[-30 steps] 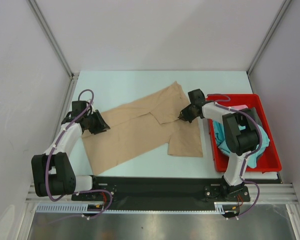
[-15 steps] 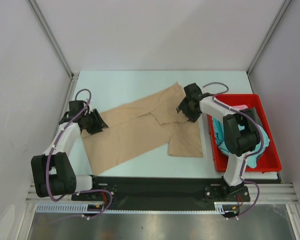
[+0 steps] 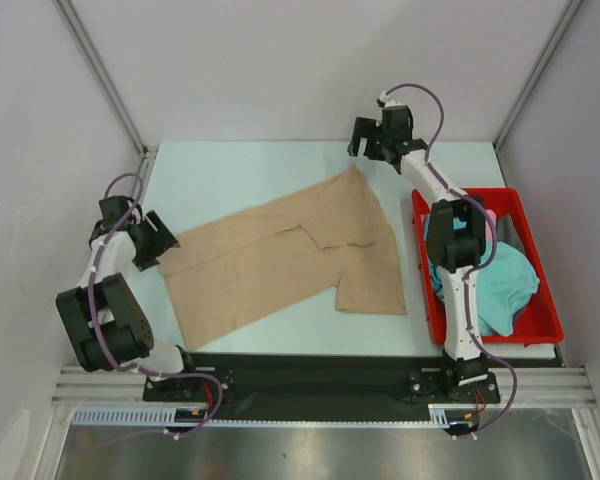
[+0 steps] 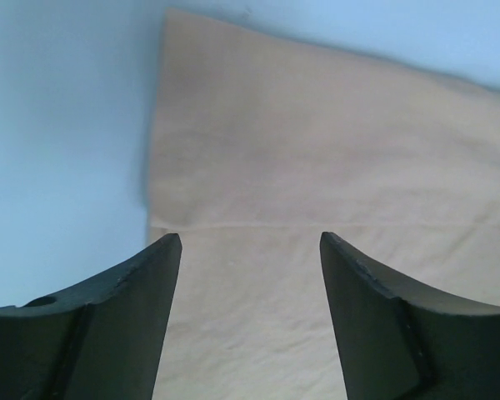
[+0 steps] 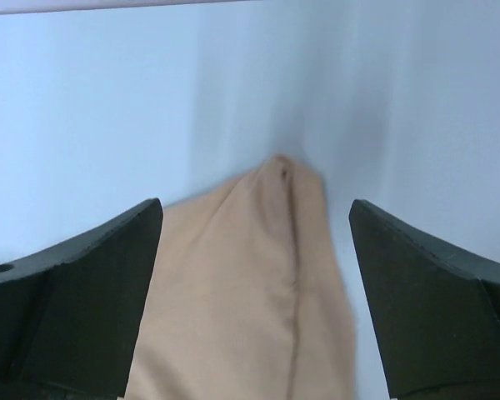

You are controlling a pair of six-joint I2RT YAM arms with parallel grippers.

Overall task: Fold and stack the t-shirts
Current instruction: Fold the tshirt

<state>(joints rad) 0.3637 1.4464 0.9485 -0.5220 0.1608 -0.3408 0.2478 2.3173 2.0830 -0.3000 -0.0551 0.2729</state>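
Lying partly folded and flat, the tan t-shirt (image 3: pixel 270 265) spreads diagonally.

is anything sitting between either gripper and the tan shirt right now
Nothing visible does. The left gripper, jaws open, faces the left edge of the tan t-shirt directly. The right gripper, also open, looks at the shirt's far corner with only bare table between.

Left arm (image 3: pixel 98 262), right arm (image 3: pixel 425 175): white link shells, black joint housings. A purple cable (image 3: pixel 420 88) runs along each arm. Black base blocks sit just behind the silver slotted rail (image 3: pixel 320 385). Left claw (image 4: pixel 250 242), right claw (image 5: pixel 256 204): matte black tapering fingers (image 4: pixel 125 317), with a small round hole near one finger's root.
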